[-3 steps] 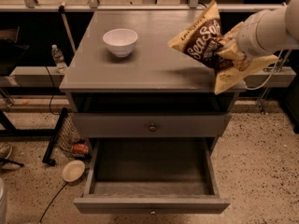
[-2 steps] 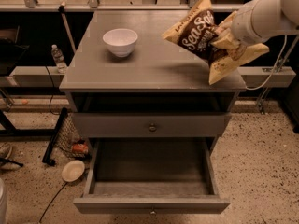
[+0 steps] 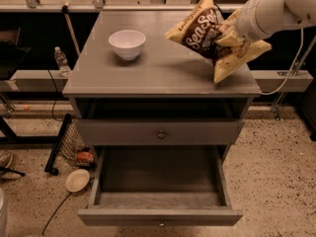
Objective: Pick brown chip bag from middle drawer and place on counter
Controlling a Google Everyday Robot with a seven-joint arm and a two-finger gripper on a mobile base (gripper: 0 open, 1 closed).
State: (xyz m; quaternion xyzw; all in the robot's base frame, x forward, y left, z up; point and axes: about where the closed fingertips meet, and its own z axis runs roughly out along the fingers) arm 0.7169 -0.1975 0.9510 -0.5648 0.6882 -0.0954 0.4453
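Pincer [image 3: 229,34] of mine clamps brown chip bag [image 3: 196,31] above desk [image 3: 163,72], apart from white bowl [image 3: 127,43]; middle drawer [image 3: 158,181] stands open below, grey inside.

brown chip bag [image 3: 201,29] tilted in tool [image 3: 231,33] over counter [image 3: 158,65], middle drawer [image 3: 158,174] open

A speckled floor [image 3: 276,172] fills the foreground. At left, a water bottle [image 3: 61,60] stands on a low grey ledge [image 3: 34,78]. Below it, a wire basket [image 3: 73,141] sits near a pale round dish [image 3: 77,180].
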